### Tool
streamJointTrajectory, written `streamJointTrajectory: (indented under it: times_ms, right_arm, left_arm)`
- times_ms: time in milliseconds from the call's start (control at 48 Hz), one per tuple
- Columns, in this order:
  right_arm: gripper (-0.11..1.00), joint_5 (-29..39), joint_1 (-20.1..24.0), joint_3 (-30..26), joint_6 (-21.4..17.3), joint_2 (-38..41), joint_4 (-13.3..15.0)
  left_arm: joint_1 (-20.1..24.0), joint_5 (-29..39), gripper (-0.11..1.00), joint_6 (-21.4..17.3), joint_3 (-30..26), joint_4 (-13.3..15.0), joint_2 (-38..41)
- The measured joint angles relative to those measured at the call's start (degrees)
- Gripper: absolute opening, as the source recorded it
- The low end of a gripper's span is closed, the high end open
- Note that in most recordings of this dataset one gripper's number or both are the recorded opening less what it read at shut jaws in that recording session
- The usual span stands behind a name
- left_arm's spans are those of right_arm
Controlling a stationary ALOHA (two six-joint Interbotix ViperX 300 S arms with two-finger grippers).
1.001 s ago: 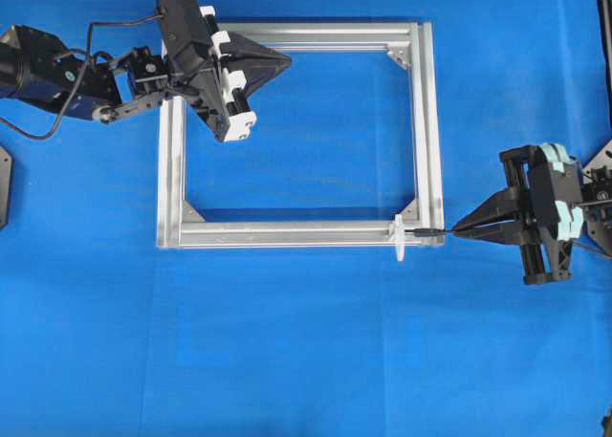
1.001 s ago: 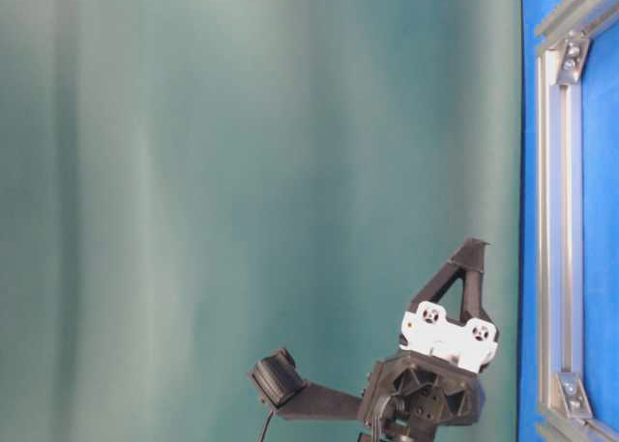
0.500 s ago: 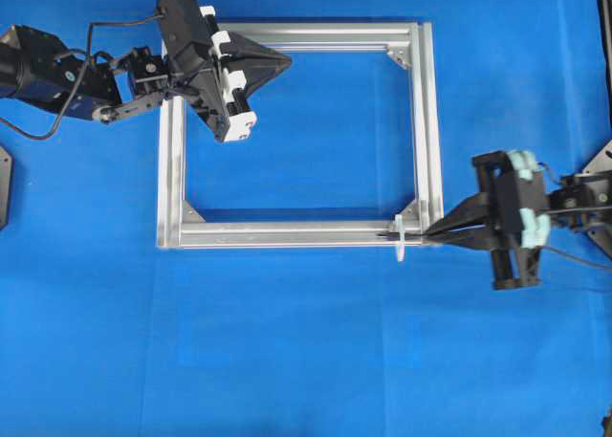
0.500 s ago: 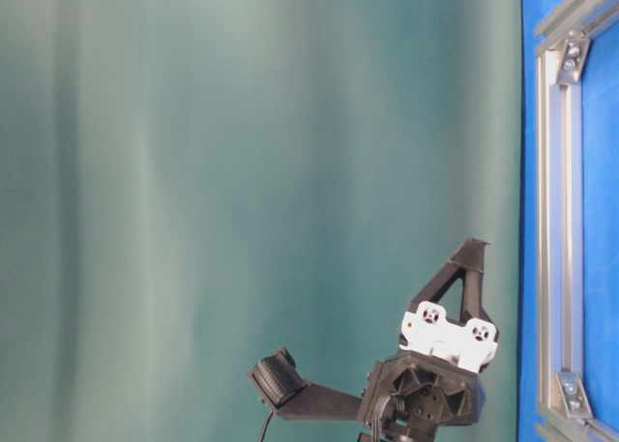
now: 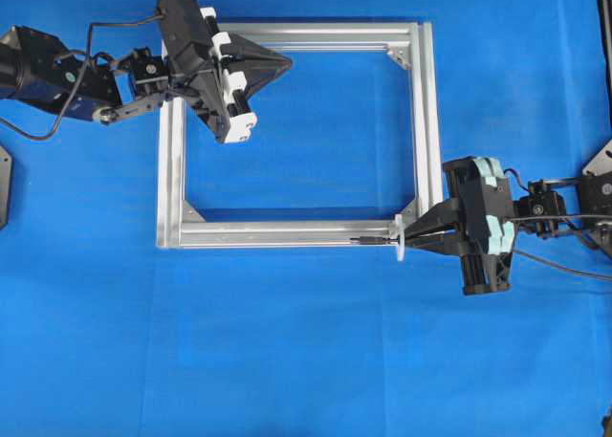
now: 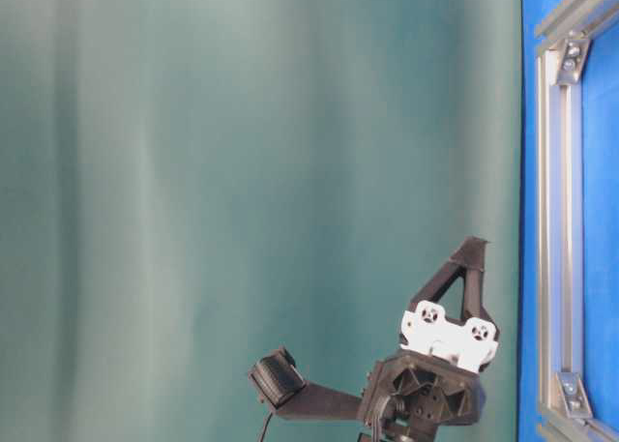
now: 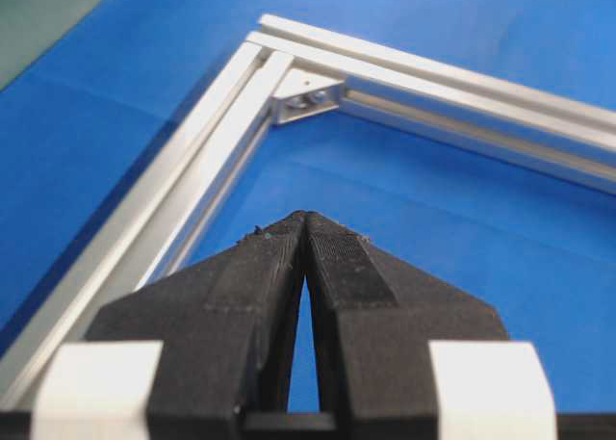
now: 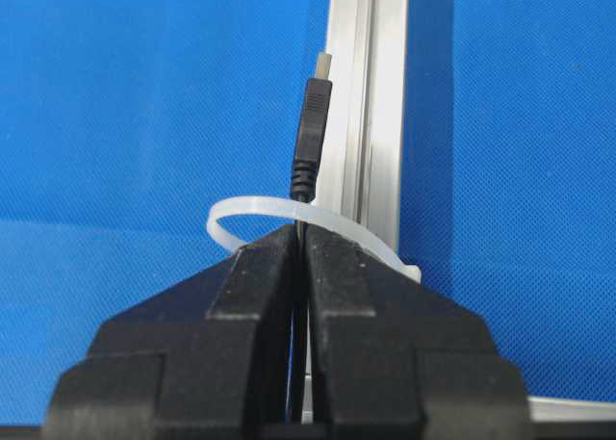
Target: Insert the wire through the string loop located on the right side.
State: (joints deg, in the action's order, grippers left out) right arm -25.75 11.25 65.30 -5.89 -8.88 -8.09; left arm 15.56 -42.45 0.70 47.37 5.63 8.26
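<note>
The threading looks mostly done: in the right wrist view the wire (image 8: 310, 137) passes through the string loop (image 8: 252, 212), its plug tip lying past the loop along the aluminium frame (image 5: 287, 232). What seems left is feeding more cable through and letting go (whether enough has passed is hard to judge from overhead).

The right gripper (image 5: 409, 238) reaches in level from the right, closed on the wire with its tips touching the loop at the frame's lower right corner. The left gripper (image 5: 285, 62) hovers over the frame's upper left corner, closed on nothing above the blue tabletop (image 5: 316, 351).
</note>
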Motion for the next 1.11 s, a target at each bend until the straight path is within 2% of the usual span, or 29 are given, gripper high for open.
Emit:
streamJointTrajectory:
  times_ms: [167, 480, 751, 876, 1105]
  right_arm:
    - [-0.04, 0.00, 0.00, 0.00, 0.00, 0.00, 0.00]
    - [-0.04, 0.00, 0.00, 0.00, 0.00, 0.00, 0.00]
    - [-0.04, 0.00, 0.00, 0.00, 0.00, 0.00, 0.00]
    - [-0.04, 0.00, 0.00, 0.00, 0.09, 0.00, -0.09]
    - [-0.04, 0.00, 0.00, 0.00, 0.09, 0.00, 0.00]
  left_arm:
    - [-3.87, -0.79, 0.00, 0.09, 0.00, -0.09, -0.09]
    - [-16.61, -0.88, 0.00, 1.05, 0.00, -0.09, 0.00]
    - [-25.14, 0.00, 0.00, 5.80, 0.00, -0.09, -0.09]
    - [-26.72, 0.97, 0.00, 6.33, 0.00, -0.18, 0.00]
    - [-26.02, 3.78, 0.00, 5.98, -3.52, -0.18, 0.35]
